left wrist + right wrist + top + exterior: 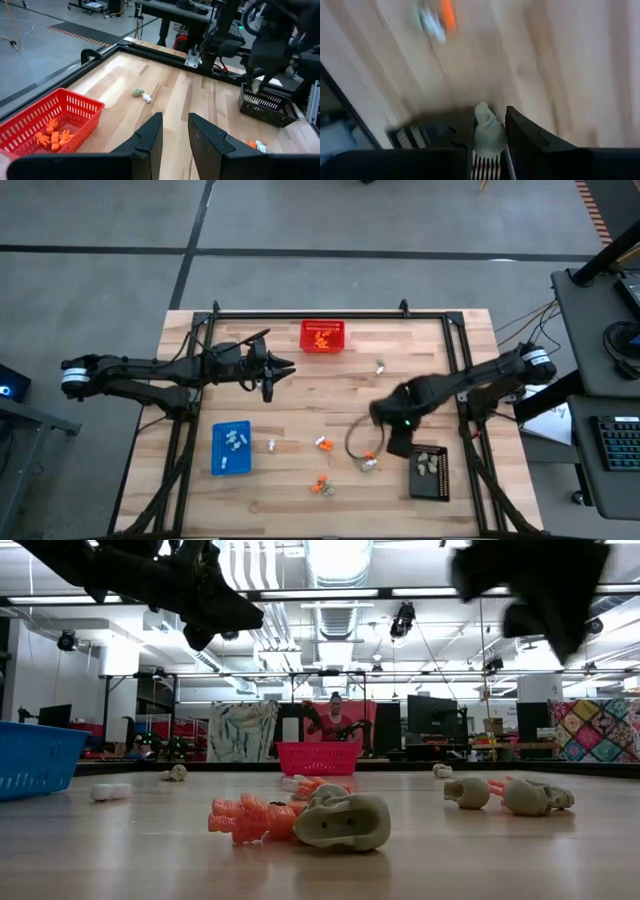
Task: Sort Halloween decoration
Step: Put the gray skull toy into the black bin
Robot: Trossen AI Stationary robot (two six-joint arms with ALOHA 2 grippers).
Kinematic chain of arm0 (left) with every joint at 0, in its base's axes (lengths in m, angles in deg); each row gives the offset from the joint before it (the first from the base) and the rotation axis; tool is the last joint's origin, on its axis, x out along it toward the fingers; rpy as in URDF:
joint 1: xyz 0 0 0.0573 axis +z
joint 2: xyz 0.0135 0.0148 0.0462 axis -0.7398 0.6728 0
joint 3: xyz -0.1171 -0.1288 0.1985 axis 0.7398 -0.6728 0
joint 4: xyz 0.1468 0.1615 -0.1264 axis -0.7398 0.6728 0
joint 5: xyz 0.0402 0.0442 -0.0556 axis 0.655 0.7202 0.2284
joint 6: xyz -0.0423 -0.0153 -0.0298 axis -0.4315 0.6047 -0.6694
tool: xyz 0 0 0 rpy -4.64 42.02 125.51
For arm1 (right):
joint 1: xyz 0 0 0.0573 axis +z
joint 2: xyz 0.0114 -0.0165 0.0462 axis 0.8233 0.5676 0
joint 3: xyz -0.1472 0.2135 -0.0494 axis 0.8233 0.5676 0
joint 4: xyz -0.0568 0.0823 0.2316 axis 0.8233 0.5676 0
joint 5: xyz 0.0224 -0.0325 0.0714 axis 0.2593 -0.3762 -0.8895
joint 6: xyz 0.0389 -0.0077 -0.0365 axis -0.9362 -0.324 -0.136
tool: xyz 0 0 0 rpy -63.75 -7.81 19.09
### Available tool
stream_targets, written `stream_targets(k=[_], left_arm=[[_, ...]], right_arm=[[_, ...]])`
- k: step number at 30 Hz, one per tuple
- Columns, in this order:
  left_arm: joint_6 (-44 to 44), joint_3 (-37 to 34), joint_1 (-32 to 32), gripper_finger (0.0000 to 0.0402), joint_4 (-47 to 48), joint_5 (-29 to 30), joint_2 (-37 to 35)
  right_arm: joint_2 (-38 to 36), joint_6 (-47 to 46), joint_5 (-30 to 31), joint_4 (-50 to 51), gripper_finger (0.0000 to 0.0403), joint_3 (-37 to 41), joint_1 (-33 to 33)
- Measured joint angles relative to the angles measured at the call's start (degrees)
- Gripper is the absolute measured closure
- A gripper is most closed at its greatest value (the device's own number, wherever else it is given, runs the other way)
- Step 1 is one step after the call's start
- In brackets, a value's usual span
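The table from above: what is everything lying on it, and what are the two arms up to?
Red basket: one, far edge of the table, orange trinkets inside.
Blue tray: one, near left, white trinkets inside.
Black tray: one, near right, pale grey-beige trinkets inside.
Loose trinkets: several, orange, white and beige, scattered over the wood between the trays.
Person: one, in red, in the room behind the table.
Left tool: empty, fingers slightly apart, hovering near the red basket.
Right tool: gripping a pale trinket above the black tray.

Orange, white, grey-beige trinkets (322,445) scattered on table; one beige piece (486,131) pinched.
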Motion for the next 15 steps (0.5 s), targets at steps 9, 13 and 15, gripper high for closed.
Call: stream_targets(k=[9,13,15], left_arm=[[-0.4,0.0,0.0,0.0327,0.0,0.0,0.0],[-0.4,0.0,0.0,0.0327,0.0,0.0,0.0],[-0.4,0.0,0.0,0.0327,0.0,0.0,0.0]], right_arm=[[0.0,-14.8,-7.1,0.6,0.0324,8.3,9.8],[0.0,-20.3,-9.8,0.3,0.0326,10.6,13.6],[0.0,-22.3,-10.1,0.1,0.0326,11.4,15.2]])
